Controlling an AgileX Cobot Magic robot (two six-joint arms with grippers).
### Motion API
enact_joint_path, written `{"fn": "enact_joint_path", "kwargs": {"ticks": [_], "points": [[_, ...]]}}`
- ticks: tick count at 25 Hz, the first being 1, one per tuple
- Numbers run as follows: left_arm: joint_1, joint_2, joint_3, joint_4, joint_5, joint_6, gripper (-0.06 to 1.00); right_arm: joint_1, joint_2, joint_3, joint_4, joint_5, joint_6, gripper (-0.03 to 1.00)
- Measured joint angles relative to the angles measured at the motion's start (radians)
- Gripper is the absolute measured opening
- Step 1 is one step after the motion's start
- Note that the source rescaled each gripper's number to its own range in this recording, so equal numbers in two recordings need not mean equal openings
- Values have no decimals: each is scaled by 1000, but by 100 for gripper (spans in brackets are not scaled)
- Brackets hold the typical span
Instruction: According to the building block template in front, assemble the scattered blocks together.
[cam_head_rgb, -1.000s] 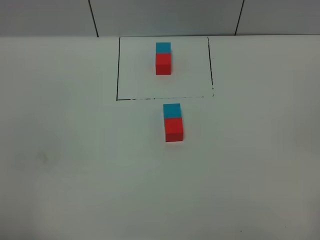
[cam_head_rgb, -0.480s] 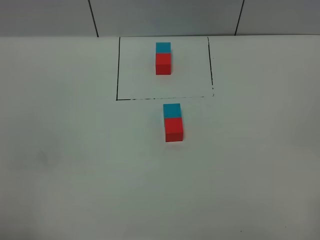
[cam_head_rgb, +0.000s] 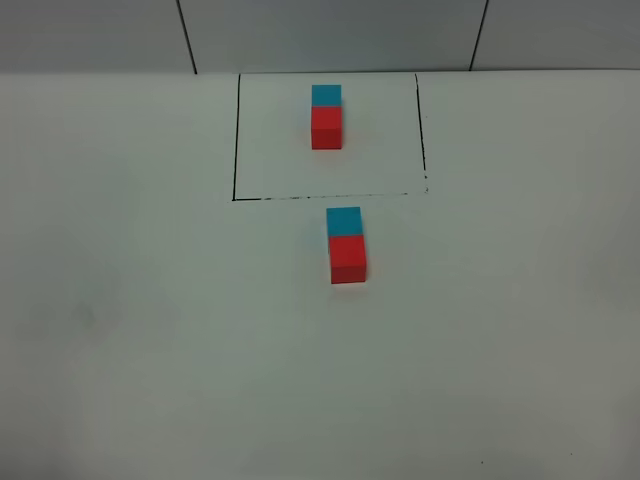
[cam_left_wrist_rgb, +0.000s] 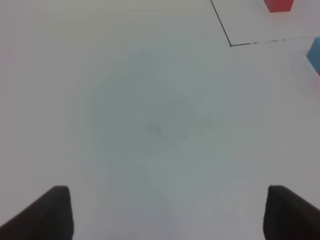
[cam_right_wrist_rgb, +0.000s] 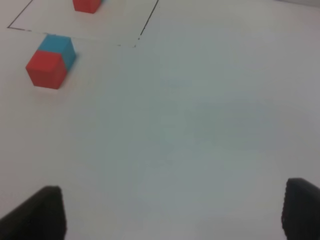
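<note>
The building block template, a cyan cube (cam_head_rgb: 326, 95) joined to a red cube (cam_head_rgb: 326, 128), stands inside a thin black drawn rectangle (cam_head_rgb: 236, 140) at the back of the white table. Just in front of that rectangle, the scattered blocks sit touching each other: the cyan one (cam_head_rgb: 343, 221) behind, the red one (cam_head_rgb: 348, 258) in front. Neither arm shows in the high view. My left gripper (cam_left_wrist_rgb: 167, 215) is open over bare table, with a cyan block edge (cam_left_wrist_rgb: 315, 54) far off to one side. My right gripper (cam_right_wrist_rgb: 170, 212) is open too, well away from the red block (cam_right_wrist_rgb: 46, 69) and cyan block (cam_right_wrist_rgb: 59, 46).
The white table (cam_head_rgb: 150, 330) stretches wide on both sides and in front of the blocks. A grey tiled wall (cam_head_rgb: 330, 35) with dark seams rises behind the table's far edge.
</note>
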Motion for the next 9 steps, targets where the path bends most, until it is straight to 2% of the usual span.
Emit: {"fn": "enact_joint_path", "kwargs": {"ticks": [9], "points": [[0,0,0,0,0,0,69,0,0,0,0,0,0,74]]}}
